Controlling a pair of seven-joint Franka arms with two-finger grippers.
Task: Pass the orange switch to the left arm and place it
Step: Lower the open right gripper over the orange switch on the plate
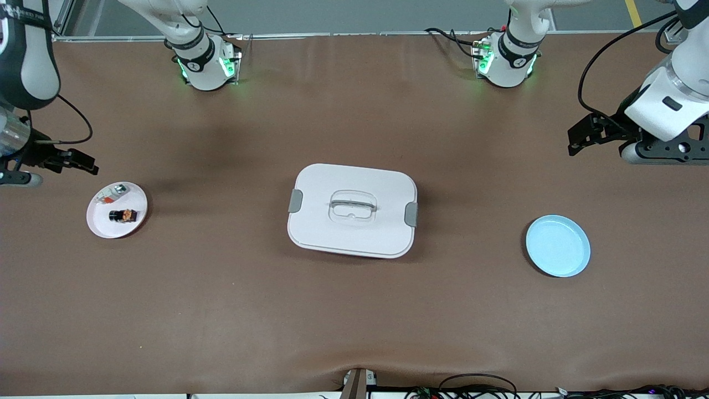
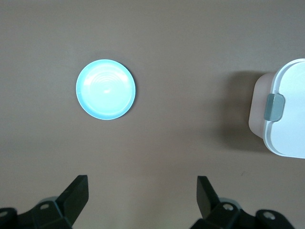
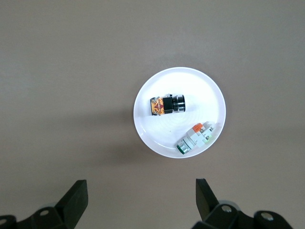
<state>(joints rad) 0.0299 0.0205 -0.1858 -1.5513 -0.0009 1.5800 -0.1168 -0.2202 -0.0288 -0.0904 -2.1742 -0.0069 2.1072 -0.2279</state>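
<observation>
Overhead, right claw (image 3: 140, 200) wide open, empty, left claw (image 2: 142, 198) likewise, only the left waiting.

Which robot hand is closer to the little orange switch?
The right gripper. It hangs open just above the pink plate where the orange switch lies. The left gripper, also open, is at the table's other end, past the box.
</observation>
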